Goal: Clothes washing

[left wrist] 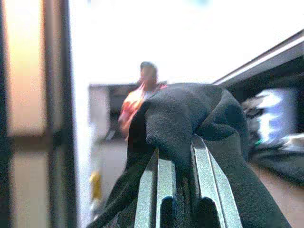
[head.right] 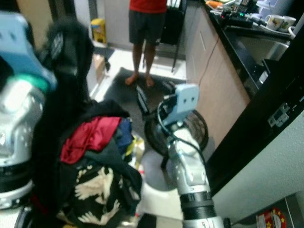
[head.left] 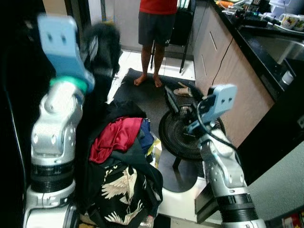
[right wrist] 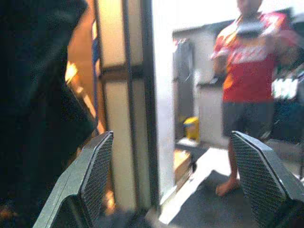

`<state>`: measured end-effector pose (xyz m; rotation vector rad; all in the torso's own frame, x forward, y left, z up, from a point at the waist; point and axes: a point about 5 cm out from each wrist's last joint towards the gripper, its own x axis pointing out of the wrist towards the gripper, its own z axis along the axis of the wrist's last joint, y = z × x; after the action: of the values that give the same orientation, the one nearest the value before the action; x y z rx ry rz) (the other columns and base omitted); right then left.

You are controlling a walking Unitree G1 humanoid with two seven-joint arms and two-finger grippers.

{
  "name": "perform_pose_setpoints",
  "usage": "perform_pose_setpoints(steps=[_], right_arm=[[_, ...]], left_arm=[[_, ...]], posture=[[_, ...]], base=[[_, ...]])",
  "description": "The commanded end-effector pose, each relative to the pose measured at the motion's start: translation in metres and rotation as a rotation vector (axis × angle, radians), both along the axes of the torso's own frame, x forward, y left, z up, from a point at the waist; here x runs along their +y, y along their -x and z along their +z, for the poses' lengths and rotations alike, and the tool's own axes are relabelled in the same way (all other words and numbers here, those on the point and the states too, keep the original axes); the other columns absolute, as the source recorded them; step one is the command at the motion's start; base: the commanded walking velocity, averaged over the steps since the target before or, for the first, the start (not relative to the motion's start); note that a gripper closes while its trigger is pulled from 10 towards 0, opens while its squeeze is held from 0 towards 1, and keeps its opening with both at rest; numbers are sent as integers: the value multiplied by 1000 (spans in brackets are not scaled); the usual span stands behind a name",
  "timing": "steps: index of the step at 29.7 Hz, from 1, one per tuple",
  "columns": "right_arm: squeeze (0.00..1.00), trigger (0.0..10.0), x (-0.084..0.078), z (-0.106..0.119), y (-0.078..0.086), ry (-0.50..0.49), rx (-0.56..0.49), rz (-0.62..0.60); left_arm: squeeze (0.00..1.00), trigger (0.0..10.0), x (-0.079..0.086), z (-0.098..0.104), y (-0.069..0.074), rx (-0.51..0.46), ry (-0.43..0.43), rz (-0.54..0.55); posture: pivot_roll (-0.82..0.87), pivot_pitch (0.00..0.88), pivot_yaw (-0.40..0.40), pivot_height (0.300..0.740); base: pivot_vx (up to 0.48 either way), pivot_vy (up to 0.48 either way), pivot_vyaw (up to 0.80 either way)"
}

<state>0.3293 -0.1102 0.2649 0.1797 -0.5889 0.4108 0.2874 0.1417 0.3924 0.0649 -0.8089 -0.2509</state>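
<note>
Left wrist view: the left gripper (left wrist: 178, 156) is clamped on a black garment (left wrist: 190, 118), its two fingers pinching a thick fold. In the left eye view this garment (head.left: 102, 47) hangs raised above a laundry pile (head.left: 123, 171) on the floor. The cloth looks soft, limp and light; it would likely drape and slip unless gripped at a bunched fold, as here. The right gripper (right wrist: 180, 185) hovers with its fingers wide apart, holding nothing. Counted: one lifted garment; in the pile, one red piece (head.left: 116, 137), one black bird-printed piece (head.left: 121, 190) and others too tangled to count; one floor fan (head.left: 183, 135); one person (head.left: 154, 28) standing on a dark mat (head.left: 142, 92).
</note>
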Motion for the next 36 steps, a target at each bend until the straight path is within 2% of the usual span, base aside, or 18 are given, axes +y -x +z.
perform_pose_setpoints(steps=[1, 3, 4, 7, 10, 16, 36], right_arm=[[0, 10000, -9, 6, 1, -15, -21, -38], [0, 10000, -15, 11, 1, -29, -39, -72], [0, 10000, -15, 11, 1, -29, -39, -72], [0, 10000, -19, 11, 0, -49, -30, -97], [0, 10000, -19, 11, -1, -66, -20, -102], [0, 10000, -20, 12, -2, -82, -15, -107], [0, 10000, -23, 14, -4, -124, -4, -116]], left_arm=[[0, 10000, -9, -7, 2, 16, -60, -36], [0, 10000, -22, -22, 3, 70, -88, -81], [0, 10000, -22, -22, 3, 70, -88, -81], [0, 10000, -34, -34, 1, 125, -25, -121], [0, 10000, -36, -36, 0, 136, -8, -119], [0, 10000, -34, -33, -1, 143, 14, -122], [0, 10000, -24, -43, -6, 189, -7, -75]], posture=[[51, 32, -29, 740], [51, 30, -29, 740], [51, 30, -29, 740], [50, 28, -29, 740], [52, 27, -30, 740], [54, 26, -30, 740], [61, 19, -25, 740]], base=[[0, 0, 0], [0, 0, 0], [0, 0, 0], [0, 0, -204], [0, 0, -738], [0, 0, -800], [0, 0, -800]])
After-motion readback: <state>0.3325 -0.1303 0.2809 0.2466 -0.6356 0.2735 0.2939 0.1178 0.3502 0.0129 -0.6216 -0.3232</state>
